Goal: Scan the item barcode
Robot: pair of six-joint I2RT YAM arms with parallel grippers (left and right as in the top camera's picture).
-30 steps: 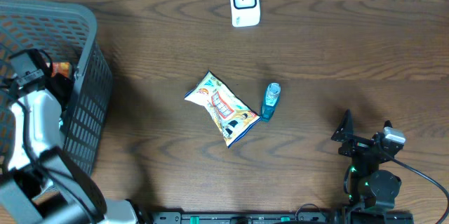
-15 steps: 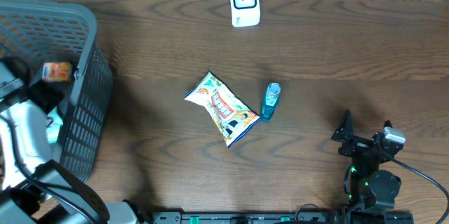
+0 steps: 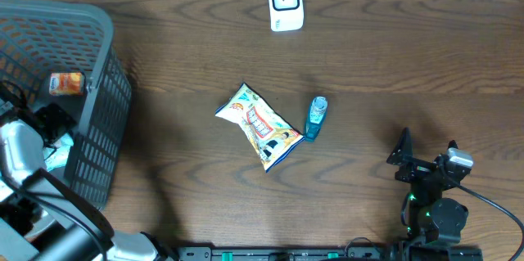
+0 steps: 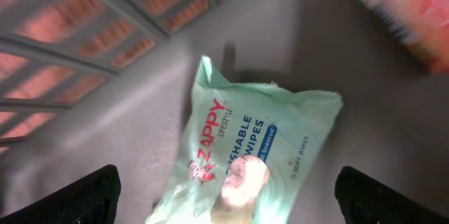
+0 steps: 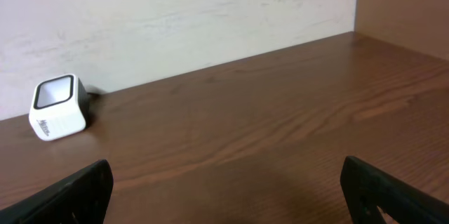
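Observation:
The white barcode scanner (image 3: 286,3) stands at the table's far edge and shows small in the right wrist view (image 5: 59,108). My left gripper (image 3: 47,123) is down inside the grey basket (image 3: 98,24). It is open just above a mint-green pack of wipes (image 4: 252,147), which lies between the wide-apart fingers (image 4: 91,196) of the left gripper (image 4: 228,206). An orange-red packet (image 4: 407,6) lies beside the wipes. My right gripper (image 3: 426,153) rests open and empty near the front right (image 5: 228,196). No barcode is visible.
A colourful snack bag (image 3: 260,126) and a small blue bottle (image 3: 316,118) lie mid-table. An orange packet (image 3: 65,83) sits in the basket. The basket's lattice wall (image 4: 105,13) rises close to the left gripper.
The left arm has slid toward the front of the basket, uncovering the orange packet. The right arm has not moved.

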